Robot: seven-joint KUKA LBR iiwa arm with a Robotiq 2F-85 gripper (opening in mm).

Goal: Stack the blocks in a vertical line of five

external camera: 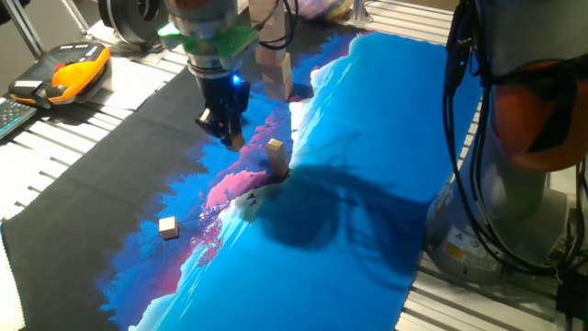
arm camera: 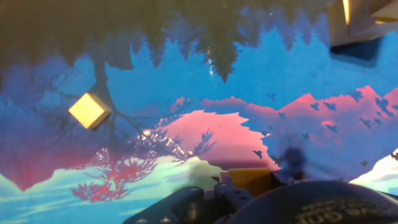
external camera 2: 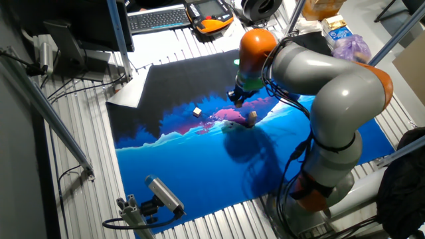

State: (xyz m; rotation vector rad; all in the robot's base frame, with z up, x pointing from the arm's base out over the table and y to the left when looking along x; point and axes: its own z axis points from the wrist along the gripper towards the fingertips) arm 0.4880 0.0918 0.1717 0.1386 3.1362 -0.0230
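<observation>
hand view looks past the end effector (arm camera: 249, 186), where a tan block (arm camera: 250, 178) appears pinched between the dark fingers, so it reads as closed on that cube, probably carrying it toward the stack. from one fixed view the end effector (external camera: 225, 129) hangs well above the printed mat (external camera: 367, 165) on the desk, just beside a short upright stack of blocks (external camera: 276, 158), likely the growing column. a loose block (external camera: 168, 227) lies well apart on the mat. all are plain pale tan wooden cubes, unmarked.
</observation>
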